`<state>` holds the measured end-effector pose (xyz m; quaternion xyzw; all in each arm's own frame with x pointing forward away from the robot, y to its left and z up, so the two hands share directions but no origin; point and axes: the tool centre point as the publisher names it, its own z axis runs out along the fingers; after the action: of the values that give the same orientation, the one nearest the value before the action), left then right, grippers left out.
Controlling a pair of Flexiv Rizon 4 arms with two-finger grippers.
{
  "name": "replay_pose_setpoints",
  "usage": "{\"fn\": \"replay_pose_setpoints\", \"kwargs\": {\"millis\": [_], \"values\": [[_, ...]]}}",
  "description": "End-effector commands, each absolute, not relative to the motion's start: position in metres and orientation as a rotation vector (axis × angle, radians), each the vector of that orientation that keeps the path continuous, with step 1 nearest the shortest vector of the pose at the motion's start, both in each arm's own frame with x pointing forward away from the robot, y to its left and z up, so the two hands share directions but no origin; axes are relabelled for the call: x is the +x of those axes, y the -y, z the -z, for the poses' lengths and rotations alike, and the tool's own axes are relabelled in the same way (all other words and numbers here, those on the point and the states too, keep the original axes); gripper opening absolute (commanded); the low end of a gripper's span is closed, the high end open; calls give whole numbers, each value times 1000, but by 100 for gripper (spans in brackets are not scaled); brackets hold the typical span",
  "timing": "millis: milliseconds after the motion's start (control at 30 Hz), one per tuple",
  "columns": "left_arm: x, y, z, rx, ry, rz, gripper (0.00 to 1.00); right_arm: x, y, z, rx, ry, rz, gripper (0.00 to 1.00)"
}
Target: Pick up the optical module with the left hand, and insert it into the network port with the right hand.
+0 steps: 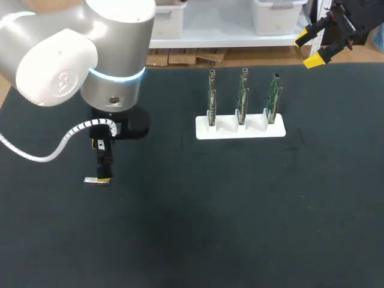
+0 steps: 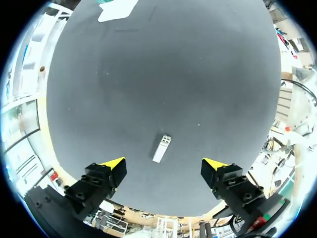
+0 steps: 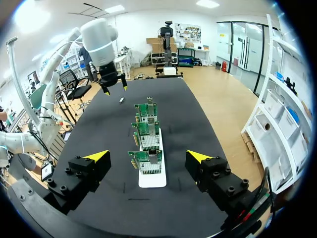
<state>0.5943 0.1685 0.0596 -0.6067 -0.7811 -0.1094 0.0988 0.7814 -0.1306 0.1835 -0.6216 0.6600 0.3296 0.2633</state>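
Barely begun — the wide-open left gripper [image 2: 163, 165] hovers over the module [image 2: 162, 148] on the bench [image 2: 198, 74]; pickup and insertion remain.

A desk [image 1: 240, 228] with a matte black top fills most of the head view. Past its far edge stands a white shelf [image 1: 210, 36] carrying pale storage bins [image 1: 273, 15], with flattened cardboard boxes [image 1: 186, 57] tucked under it. The right wrist view shows a bright hall with a light wooden floor [image 3: 223, 94], white walls [image 3: 141, 27], rectangular ceiling lights [image 3: 207, 4] and a dark-framed glass partition [image 3: 242, 47]. A white shelving rack [image 3: 277, 134] stands beside the desk, and black office chairs [image 3: 74, 89] stand by its other long side.
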Motion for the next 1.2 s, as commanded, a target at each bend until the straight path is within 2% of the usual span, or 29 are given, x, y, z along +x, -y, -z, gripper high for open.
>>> {"fn": "replay_pose_setpoints", "kwargs": {"millis": [33,400,1200], "values": [[591,-180,-59,-1905,2303,201,100,779,130,-184,-1678,-1786,-886,100],[587,-205,-47,-2142,2187,-73,100,779,130,-184,-1678,-1786,-886,100],[583,-206,-13,-2078,2219,-7,100,779,130,-184,-1678,-1786,-886,100]]}}
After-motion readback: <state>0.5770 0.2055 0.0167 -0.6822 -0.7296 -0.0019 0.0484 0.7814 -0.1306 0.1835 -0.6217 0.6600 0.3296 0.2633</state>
